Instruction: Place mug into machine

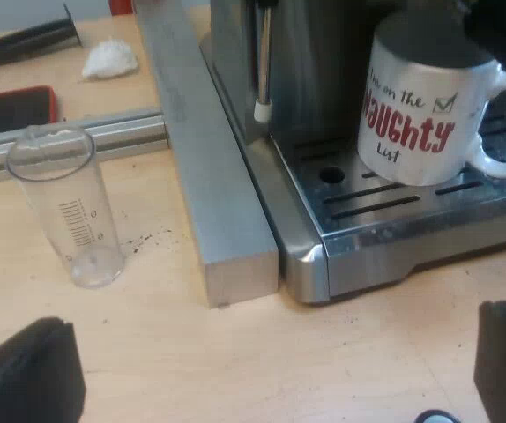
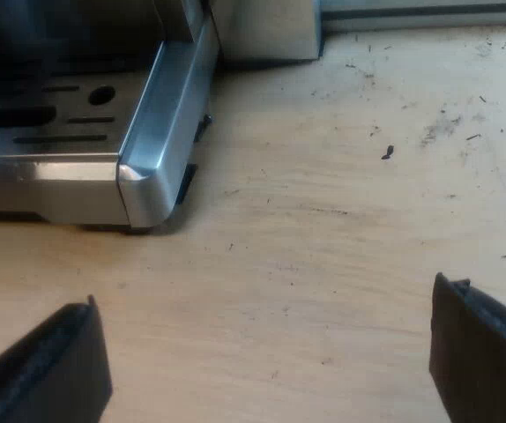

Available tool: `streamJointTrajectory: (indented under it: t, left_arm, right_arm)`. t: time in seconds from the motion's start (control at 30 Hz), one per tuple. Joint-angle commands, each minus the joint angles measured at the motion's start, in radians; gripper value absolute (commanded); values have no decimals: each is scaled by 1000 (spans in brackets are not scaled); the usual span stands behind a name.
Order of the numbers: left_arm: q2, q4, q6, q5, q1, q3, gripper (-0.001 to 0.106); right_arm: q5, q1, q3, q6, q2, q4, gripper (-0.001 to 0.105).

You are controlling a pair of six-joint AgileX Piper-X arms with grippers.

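A white mug [image 1: 420, 97] printed with "I'm on the naughty list" in red and black stands upright on the slotted metal drip tray [image 1: 385, 207] of the espresso machine [image 1: 315, 53], its handle turned away from the steam wand [image 1: 263, 62]. A dark shape hangs over the mug's rim. My left gripper [image 1: 266, 370] is open above the wooden table, short of the machine's front, holding nothing. In the right wrist view my right gripper [image 2: 266, 361] is open and holds nothing, over bare wood beside a corner of the drip tray [image 2: 143, 176].
An empty measuring glass [image 1: 63, 207] stands on the table by a square aluminium bar [image 1: 204, 159] that runs along the machine's side. Beyond it lie a white crumpled wad [image 1: 109, 58], a black handle [image 1: 24, 40] and a red-edged black object [image 1: 11, 110]. Coffee specks [image 2: 387, 152] dot the wood.
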Motion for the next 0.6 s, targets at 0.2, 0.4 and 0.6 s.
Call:
streamJointTrajectory:
  t: [0.2, 0.4, 0.6]
  left_arm:
    - [-136, -32, -8, 0, -2, 1, 91]
    - [-136, -43, -8, 0, -2, 8, 91]
    - [-136, -53, -8, 0, -2, 12, 91]
  right_arm:
    - [-5, 1, 15, -1, -45, -6, 75]
    - [-5, 1, 15, -1, -45, -6, 75]
    - [-5, 1, 15, -1, -45, -6, 75]
